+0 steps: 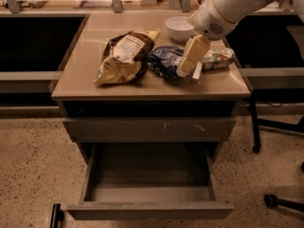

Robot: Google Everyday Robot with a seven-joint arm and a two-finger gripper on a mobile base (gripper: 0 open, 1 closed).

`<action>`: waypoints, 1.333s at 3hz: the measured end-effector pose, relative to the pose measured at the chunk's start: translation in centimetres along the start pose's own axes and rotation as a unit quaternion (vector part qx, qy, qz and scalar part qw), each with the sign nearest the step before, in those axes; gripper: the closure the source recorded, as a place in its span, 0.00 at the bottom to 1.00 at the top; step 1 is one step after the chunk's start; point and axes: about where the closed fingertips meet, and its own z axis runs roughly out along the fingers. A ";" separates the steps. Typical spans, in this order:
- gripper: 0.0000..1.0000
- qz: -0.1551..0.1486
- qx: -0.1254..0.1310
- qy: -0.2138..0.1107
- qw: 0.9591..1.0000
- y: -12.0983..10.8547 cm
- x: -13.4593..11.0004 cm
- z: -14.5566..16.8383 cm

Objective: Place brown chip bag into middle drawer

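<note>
Gripper (189,74) sits low over dark blue bag (164,61), hiding its right end; we cannot tell how it is set. Brown chip bag (124,58) lies left on bench (80,76). Middle drawer (149,211) open.

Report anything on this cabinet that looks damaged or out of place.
Only minor things: the closed drawer front bears pale scratch marks toward one end. The brown chip bag lies crumpled on the cabinet top, and the middle drawer stands pulled out. The pincer hangs over the dark blue bag beside it.
</note>
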 end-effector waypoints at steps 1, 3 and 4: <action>0.00 -0.019 -0.034 -0.041 0.998 0.1 -3.2 3.1; 0.00 -0.050 -0.069 -0.093 0.992 -0.1 -8.6 6.3; 0.00 -0.045 -0.071 -0.102 0.991 -0.3 -9.6 7.6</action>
